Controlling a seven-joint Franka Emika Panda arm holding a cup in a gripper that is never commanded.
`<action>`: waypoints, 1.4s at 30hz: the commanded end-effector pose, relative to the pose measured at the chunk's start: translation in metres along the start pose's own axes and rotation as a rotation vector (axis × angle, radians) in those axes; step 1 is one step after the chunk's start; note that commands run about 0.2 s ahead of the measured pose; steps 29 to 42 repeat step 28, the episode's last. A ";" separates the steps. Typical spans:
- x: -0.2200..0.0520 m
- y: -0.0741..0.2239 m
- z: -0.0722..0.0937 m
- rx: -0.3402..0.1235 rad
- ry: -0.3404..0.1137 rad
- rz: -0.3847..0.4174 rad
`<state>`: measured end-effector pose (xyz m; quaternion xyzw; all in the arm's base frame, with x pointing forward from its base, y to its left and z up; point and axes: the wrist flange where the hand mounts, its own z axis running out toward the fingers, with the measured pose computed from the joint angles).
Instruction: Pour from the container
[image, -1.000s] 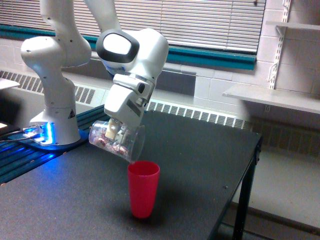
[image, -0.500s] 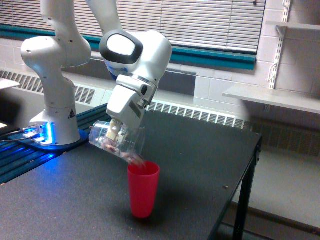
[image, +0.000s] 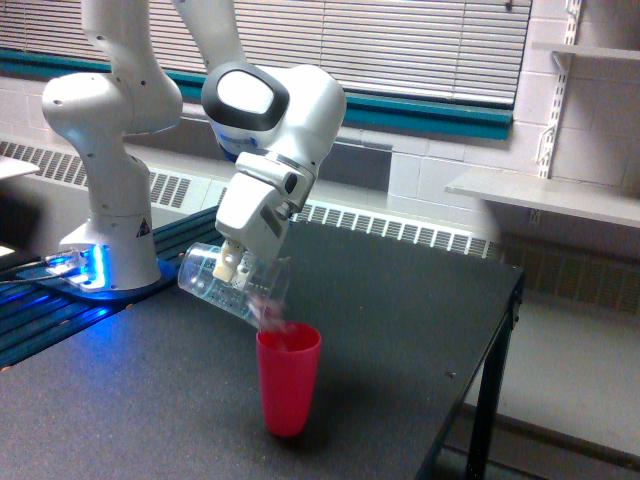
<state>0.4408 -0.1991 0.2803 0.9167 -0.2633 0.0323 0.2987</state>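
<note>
Red cup (image: 288, 378) upright; black table (image: 400, 300)

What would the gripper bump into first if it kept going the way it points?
The gripper points sideways, toward the exterior view's left, already clamped on the tilted clear cup. Beyond the cup, it would probably meet the black table first, though depth is hard to judge.

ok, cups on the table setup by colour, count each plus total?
Clear: 1, the container, tipped in the hand over the red one
Red: 1, the red cup, upright on the table
Total: 2
</note>
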 end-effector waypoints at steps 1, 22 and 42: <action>0.004 0.002 -0.004 -0.006 0.011 -0.016; 0.012 0.016 -0.023 0.090 0.039 0.033; 0.014 0.019 -0.029 0.127 0.057 0.049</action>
